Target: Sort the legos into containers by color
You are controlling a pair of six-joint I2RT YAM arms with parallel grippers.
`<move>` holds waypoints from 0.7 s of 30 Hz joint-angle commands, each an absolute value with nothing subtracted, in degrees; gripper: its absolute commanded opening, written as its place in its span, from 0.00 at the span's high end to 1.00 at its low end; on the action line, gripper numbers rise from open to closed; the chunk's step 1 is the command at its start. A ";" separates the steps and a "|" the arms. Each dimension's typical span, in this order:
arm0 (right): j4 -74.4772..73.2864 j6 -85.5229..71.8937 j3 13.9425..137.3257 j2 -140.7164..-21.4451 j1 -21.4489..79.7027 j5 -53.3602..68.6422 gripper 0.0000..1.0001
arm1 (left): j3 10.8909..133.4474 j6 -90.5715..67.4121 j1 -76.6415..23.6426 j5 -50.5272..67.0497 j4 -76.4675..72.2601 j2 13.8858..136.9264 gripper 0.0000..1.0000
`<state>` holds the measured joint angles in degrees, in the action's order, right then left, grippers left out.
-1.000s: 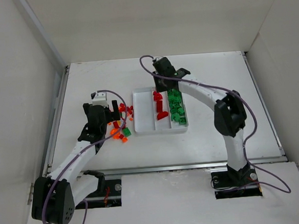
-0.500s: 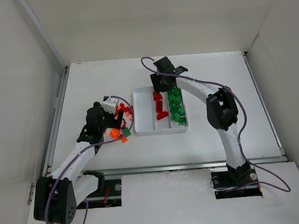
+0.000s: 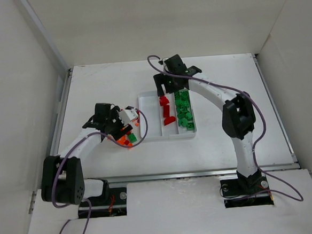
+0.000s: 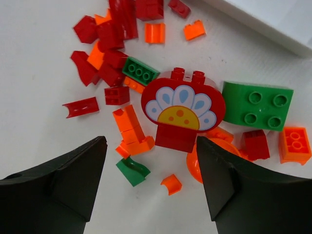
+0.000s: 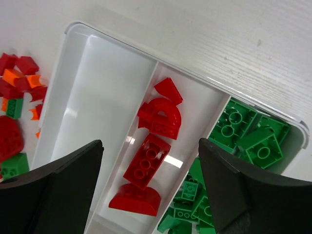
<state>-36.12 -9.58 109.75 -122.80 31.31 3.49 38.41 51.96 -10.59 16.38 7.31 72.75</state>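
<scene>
**Both grippers spread: one over the loose pile, one over the tray**

In the top view the tray point(image 3: 142, 99) lies at the centre of the table point(image 3: 227, 139). The loose legos point(image 3: 126, 139) are bunched just left of its lower left corner. The left gripper point(image 3: 122, 129) hangs over that pile. The right gripper point(image 3: 171, 89) hangs over the tray's upper end.

In the left wrist view the left gripper point(image 4: 151, 146) has its fingers point(image 4: 58, 185) wide apart and grips nothing. Between them at mid frame lies a red flower piece point(image 4: 183, 105), a rounded brick printed with white petals around a yellow, dotted centre. Its base sits between the fingertips and touches neither. A green brick point(image 4: 258, 105) with four studs lies just to its right. An orange brick point(image 4: 294, 145) sits at the right edge. Dark red and orange bits crowd the upper left, and a tray edge crosses the upper right corner.

In the right wrist view the right gripper point(image 5: 151, 144) is also spread, with nothing held. Below it the middle compartment point(image 5: 195, 97) holds red pieces point(image 5: 151, 165). The right compartment point(image 5: 297, 134) holds green pieces point(image 5: 243, 136). More loose legos show at the left edge of the frame, outside the tray.
</scene>
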 commanded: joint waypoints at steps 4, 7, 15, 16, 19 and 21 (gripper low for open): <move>-32.26 -6.95 108.28 -118.12 31.55 4.75 0.15 | 45.00 62.30 -10.37 20.03 16.78 80.58 0.34; -32.26 -6.42 107.75 -117.60 31.55 4.75 0.15 | 45.52 63.01 -10.37 19.43 16.79 81.30 0.34; -31.73 -5.89 107.75 -117.60 31.55 3.43 0.15 | 46.05 61.18 -10.37 19.34 15.30 84.81 0.45; -31.73 -5.89 107.75 -117.60 31.55 3.43 0.15 | 46.05 61.17 -10.37 19.95 14.77 85.34 0.53; -31.73 -5.89 107.75 -117.60 31.55 3.43 0.15 | 46.05 60.04 -10.37 21.09 14.24 85.34 0.67; -32.26 -5.89 107.75 -117.60 31.55 3.43 0.15 | 46.05 60.03 -10.37 21.79 14.24 85.34 0.81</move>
